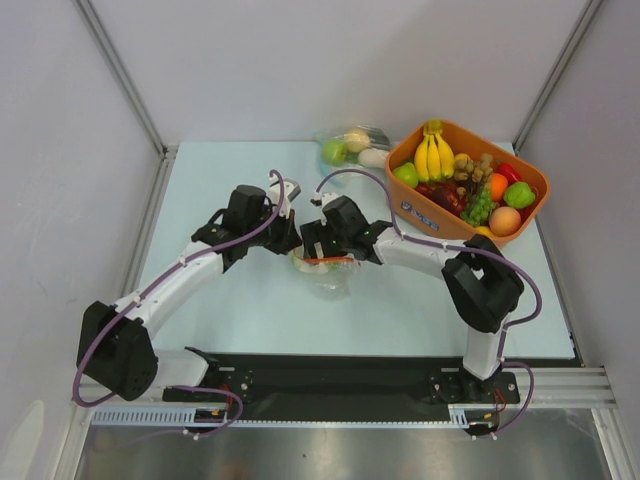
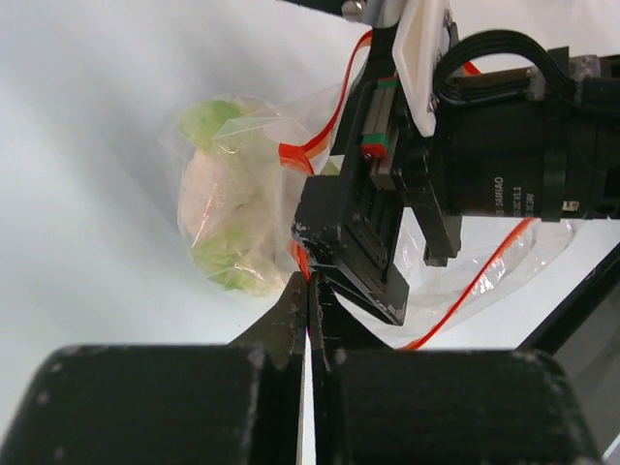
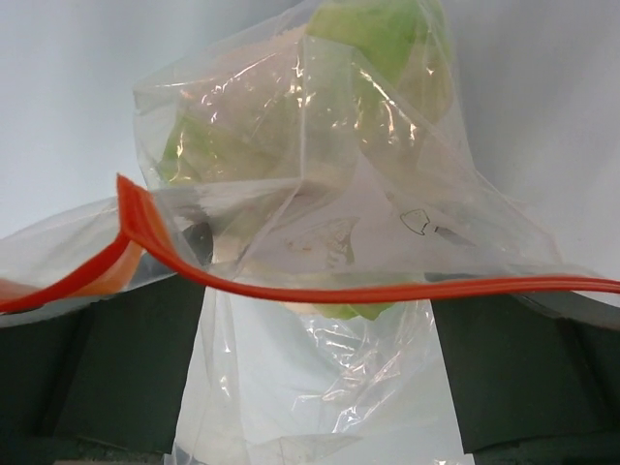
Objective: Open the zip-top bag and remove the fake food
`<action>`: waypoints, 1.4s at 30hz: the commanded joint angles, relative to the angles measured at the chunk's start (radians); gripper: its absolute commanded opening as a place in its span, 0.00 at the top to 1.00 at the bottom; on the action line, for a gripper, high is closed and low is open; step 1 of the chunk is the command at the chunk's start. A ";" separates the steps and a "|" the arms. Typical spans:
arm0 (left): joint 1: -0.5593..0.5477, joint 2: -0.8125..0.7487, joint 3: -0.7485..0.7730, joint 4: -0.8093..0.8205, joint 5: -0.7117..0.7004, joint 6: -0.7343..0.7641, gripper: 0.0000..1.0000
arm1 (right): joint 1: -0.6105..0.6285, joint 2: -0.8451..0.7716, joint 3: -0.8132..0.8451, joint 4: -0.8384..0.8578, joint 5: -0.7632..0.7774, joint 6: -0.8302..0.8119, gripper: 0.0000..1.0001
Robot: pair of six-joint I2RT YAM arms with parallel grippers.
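Observation:
The zip-top bag (image 1: 325, 272) lies crumpled on the table between my two grippers, its orange-red strip (image 3: 320, 291) parted. Through the plastic shows the fake food (image 2: 228, 223), a white-and-green cauliflower-like piece (image 3: 368, 39). My left gripper (image 2: 312, 281) is shut, with the strip's edge pinched at its tips; in the top view it (image 1: 290, 238) sits at the bag's left. My right gripper (image 3: 315, 373) is open wide, with the strip stretched across and plastic draped over both fingers (image 3: 97, 368). One of its fingers (image 2: 354, 247) sits at the bag's mouth just ahead of my left tips.
An orange basket (image 1: 440, 222) at the back right holds a banana bunch (image 1: 434, 152) and other toy fruit. Another clear bag (image 1: 350, 148) with a green apple lies beside it at the back. Metal frame posts border the table.

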 commanded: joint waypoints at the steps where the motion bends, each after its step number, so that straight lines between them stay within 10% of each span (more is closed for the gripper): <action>1: 0.000 -0.005 0.020 0.026 0.031 0.014 1.00 | -0.009 0.041 -0.005 0.079 -0.051 0.006 0.05; 6: 0.000 -0.006 0.020 0.026 0.026 0.016 1.00 | -0.016 0.070 -0.002 0.083 -0.072 0.009 0.12; 15: -0.001 -0.008 0.020 0.023 0.023 0.016 1.00 | -0.022 0.071 -0.002 0.065 -0.077 0.014 0.91; 42: 0.000 -0.029 0.012 0.046 -0.009 0.010 0.95 | -0.011 -0.258 0.004 -0.131 -0.002 -0.026 1.00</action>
